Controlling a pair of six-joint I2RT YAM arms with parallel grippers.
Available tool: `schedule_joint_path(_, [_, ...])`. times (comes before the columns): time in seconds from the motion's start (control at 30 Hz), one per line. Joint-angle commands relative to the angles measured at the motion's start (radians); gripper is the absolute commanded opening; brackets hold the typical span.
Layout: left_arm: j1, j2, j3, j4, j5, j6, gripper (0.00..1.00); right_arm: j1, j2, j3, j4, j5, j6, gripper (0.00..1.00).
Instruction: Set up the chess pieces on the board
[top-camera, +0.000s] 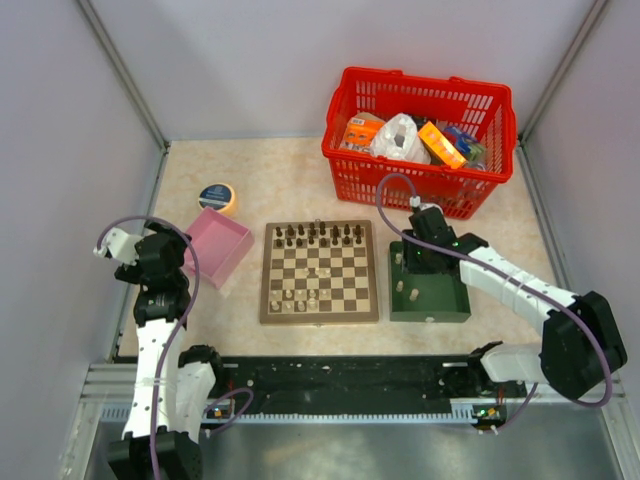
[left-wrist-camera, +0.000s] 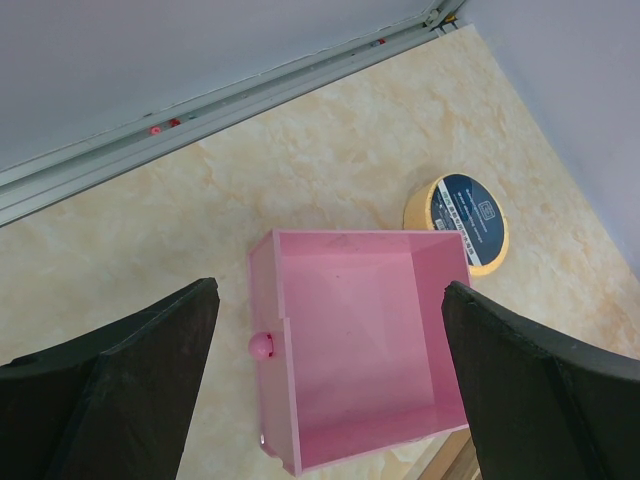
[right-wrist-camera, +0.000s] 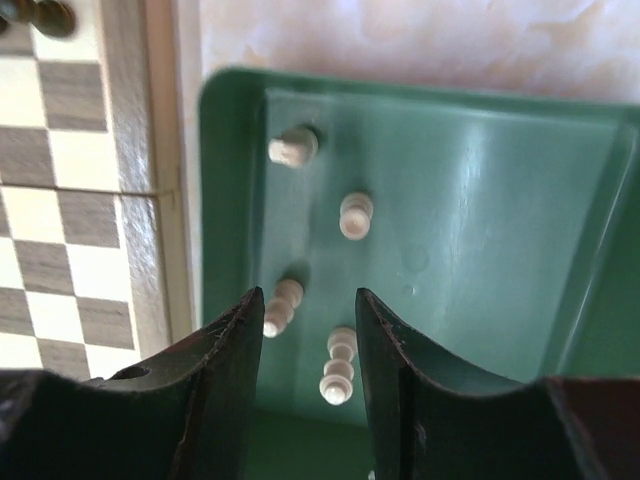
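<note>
We see the board (top-camera: 320, 316) lying square in the middle of the bench (top-camera: 290, 180), its near edge close to the rail that carries the arms. Dark chess pieces (top-camera: 320, 236) stand along its far edge, and a few pale ones are scattered on its near half. Most of the middle squares are free. Just beside the board's right edge sits the green tray (top-camera: 448, 300), with only a thin strip of bench between the two rims. Pale chess pieces (right-wrist-camera: 355, 215) sit on the tray floor, toward the wall nearest the board. We count four of them in the right wrist view.

The right end effector (right-wrist-camera: 308, 300) hangs over that side of the tray, its fingers partly apart and clamped on nothing. One pale piece lies just by the inner face of one finger and another shows in the gap. Neither is touched. Behind the tray stands the red basket (top-camera: 345, 165), its near wall close to the right arm, so room is tight there.

The left end effector (left-wrist-camera: 328, 295) hovers to the left of the pink box (left-wrist-camera: 350, 330) with its fingers wide apart, holding nothing. A roll of tape (left-wrist-camera: 455, 210) lies just beyond the box's far corner. Mostly bare bench runs from the box and the board back to the rear wall.
</note>
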Motion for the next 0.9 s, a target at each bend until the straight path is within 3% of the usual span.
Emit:
schedule_joint_path(0.0, [0.007,-0.003,0.011,0.031,0.001,-0.011,0.99,-0.005,-0.045,-0.036,0.038,-0.021,0.019,0.42])
schedule_joint_path(0.23, [0.007,-0.001,0.005,0.035,0.003,-0.011,0.99,-0.005,0.007,-0.018,0.032,0.063,0.004,0.43])
schedule_joint_path(0.5, [0.007,-0.011,0.009,0.025,-0.011,-0.004,0.99,-0.005,0.072,0.026,0.049,0.057,-0.015,0.43])
schedule_joint_path(0.87, [0.007,-0.023,0.016,0.014,-0.032,0.007,0.99,-0.005,-0.128,0.016,-0.141,0.011,0.001,0.43])
